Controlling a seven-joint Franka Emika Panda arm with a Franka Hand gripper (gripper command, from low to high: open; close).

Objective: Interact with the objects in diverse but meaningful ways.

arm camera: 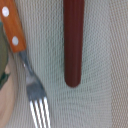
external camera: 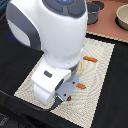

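Wrist view: woven cream placemat [arm camera: 100,100] under sausage [arm camera: 73,42].

One brown sausage [arm camera: 73,42] in the wrist view, and beside it one orange-handled fork [arm camera: 26,70]. Exterior view: two orange handles, one [external camera: 90,58] and another [external camera: 81,86], on one woven placemat [external camera: 102,70]. One grey pot [external camera: 121,17] sits at the far edge.
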